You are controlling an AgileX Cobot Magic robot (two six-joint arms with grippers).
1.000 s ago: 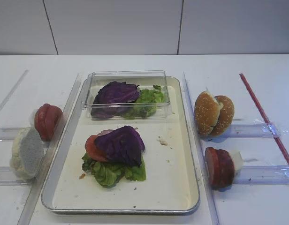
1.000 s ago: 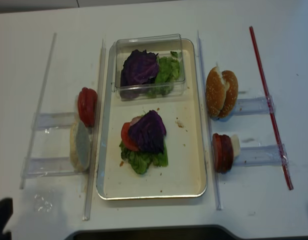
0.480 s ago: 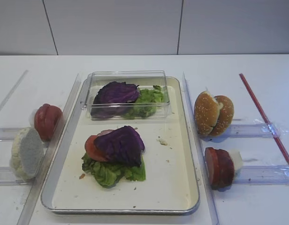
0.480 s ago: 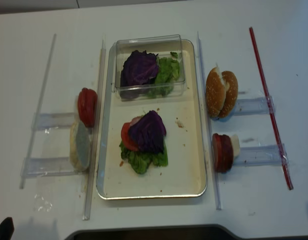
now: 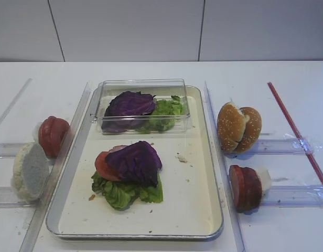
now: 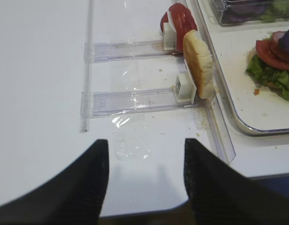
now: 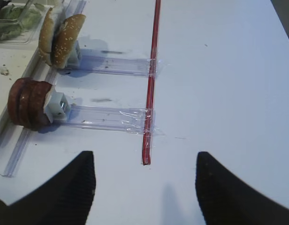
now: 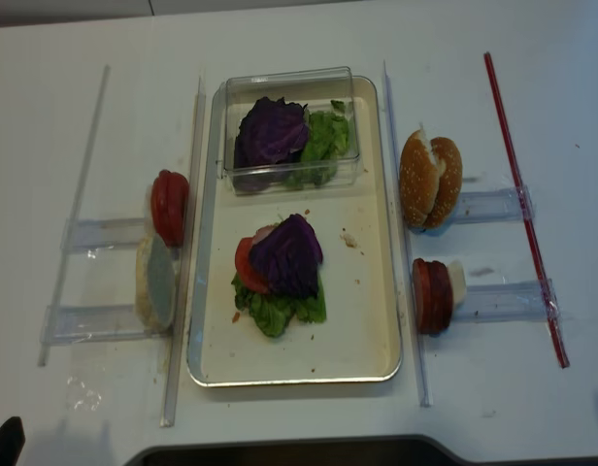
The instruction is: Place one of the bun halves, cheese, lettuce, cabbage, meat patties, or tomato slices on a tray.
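Note:
On the tray lies a stack: green lettuce at the bottom, a tomato slice, and a purple cabbage leaf on top. Two sesame bun halves stand on edge right of the tray, with meat patties in front of them. More tomato slices stand left of the tray. No cheese is in view. My left gripper hangs open over bare table near the front edge. The right gripper is open and empty.
A clear plastic box with cabbage and lettuce sits at the tray's back. A pale rough lump stands left of the tray. Clear plastic rails and a red strip lie on the white table.
The left gripper's dark tip at the lower left corner of the overhead view has dropped further out of frame. The food has not moved.

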